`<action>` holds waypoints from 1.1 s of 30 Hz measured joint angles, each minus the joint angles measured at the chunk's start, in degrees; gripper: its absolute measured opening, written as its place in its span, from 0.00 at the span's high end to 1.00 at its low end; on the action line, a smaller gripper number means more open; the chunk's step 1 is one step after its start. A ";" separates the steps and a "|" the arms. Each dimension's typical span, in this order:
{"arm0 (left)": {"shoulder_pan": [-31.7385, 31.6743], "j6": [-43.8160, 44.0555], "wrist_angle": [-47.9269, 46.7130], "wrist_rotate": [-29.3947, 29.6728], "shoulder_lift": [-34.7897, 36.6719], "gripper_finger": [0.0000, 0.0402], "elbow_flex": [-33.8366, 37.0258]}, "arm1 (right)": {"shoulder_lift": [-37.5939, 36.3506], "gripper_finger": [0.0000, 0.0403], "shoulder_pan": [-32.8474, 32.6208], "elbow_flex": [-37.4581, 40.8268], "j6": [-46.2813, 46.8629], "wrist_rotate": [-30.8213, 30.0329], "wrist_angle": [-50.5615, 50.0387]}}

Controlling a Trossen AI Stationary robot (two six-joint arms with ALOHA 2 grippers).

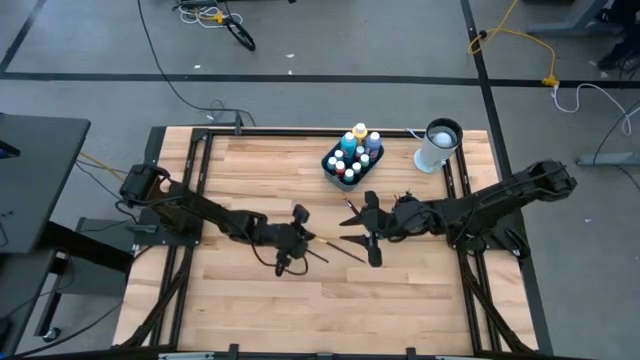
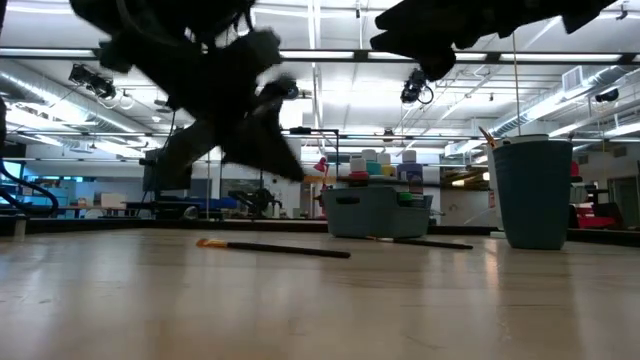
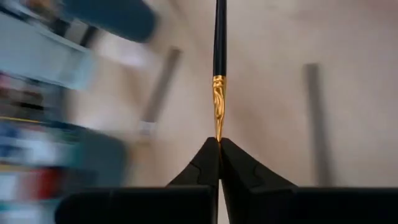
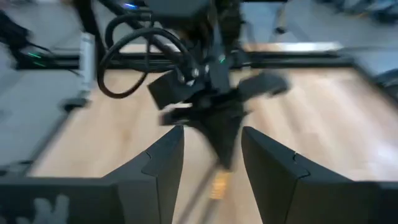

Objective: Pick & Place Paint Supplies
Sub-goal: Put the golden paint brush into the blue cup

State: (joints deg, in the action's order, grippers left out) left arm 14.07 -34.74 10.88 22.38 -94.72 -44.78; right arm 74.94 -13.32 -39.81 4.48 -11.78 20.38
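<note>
my left gripper [image 3: 219,142] pinching brush [image 3: 218,68] at gold ferrule tip, above mid-table | brush light, stiff, thin, slippery; likely pivots, better gripped mid-handle | right gripper [image 4: 211,155] spread, idle just beside

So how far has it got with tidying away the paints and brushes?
The paint bottles already stand together in the dark tray. Right now the left gripper is shut on one brush. At least one more brush lies on the table, and the right gripper hangs open nearby.
</note>
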 joint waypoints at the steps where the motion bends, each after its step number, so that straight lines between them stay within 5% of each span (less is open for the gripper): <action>1: 0.84 -3.34 -0.27 3.44 0.03 0.99 -1.13 | 0.00 0.59 0.78 0.00 1.85 2.85 -0.04; 5: 3.53 -16.58 0.09 15.57 0.01 0.99 -5.22 | 0.00 0.59 3.41 0.00 9.59 10.52 -1.58; 9: 5.22 -25.43 -0.06 20.74 0.01 0.99 -8.69 | 0.00 0.59 5.12 0.00 10.47 12.61 -4.82; 15: 6.07 -38.54 0.54 20.67 0.03 0.99 -11.01 | 0.00 0.59 7.58 0.00 15.04 12.86 -6.50; 22: 5.99 -50.74 7.29 20.48 0.03 0.99 -11.21 | 0.00 0.59 9.90 0.00 21.17 21.46 -7.16; 33: 4.41 -62.30 9.83 19.84 0.07 0.98 -11.21 | 0.00 0.60 10.21 0.00 22.67 25.67 -8.11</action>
State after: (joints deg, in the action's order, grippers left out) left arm 18.48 -97.05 20.71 42.22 -94.65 -55.99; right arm 74.94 -3.11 -39.81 27.15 13.89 12.27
